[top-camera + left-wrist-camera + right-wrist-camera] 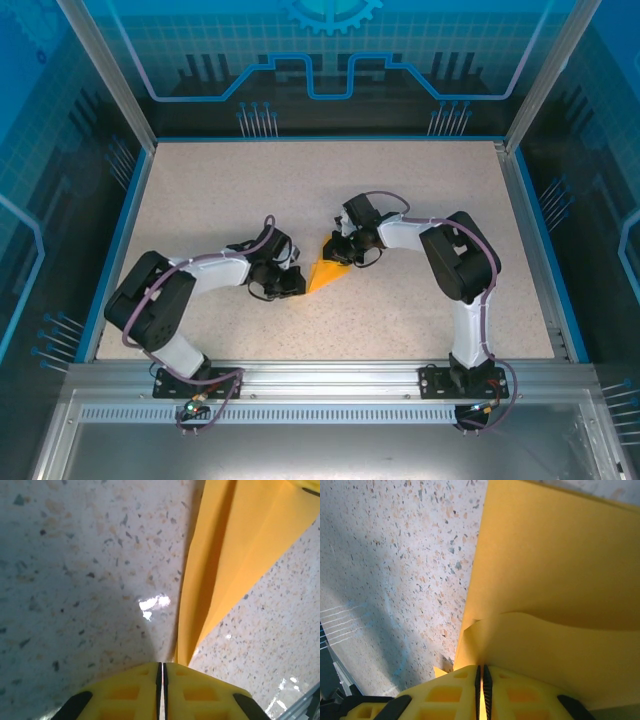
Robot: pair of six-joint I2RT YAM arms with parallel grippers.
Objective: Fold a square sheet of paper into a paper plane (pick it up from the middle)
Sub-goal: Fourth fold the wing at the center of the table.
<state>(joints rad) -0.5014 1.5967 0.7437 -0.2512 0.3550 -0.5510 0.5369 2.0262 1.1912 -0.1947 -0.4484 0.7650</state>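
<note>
Two arms of mine are meeting at the middle of the tabletop (420,200) in the top view. The paper plane (324,276) is lying between them as a small orange wedge. My left end effector (292,284) is sitting at its narrow near tip and my right end effector (343,252) at its wider far end.

From the left wrist, my left end effector (161,666) is showing its fingers pressed together. The plane's (225,555) narrow end is running in at their tips and casting a shadow on the tabletop (75,580). I am judging that they are moving beside it, not pinching it.

From the right wrist, my right end effector (481,669) is clamping the paper (560,580). An orange sliver is showing in the seam between the fingers, and a loose layer is curling up just above them.

Judging progress, the square is already creased into a layered, pointed shape, so the early folds are looking done. The flaps are sitting uneven and unpressed, so I am reckoning the wing folds and final flattening are left.
</note>
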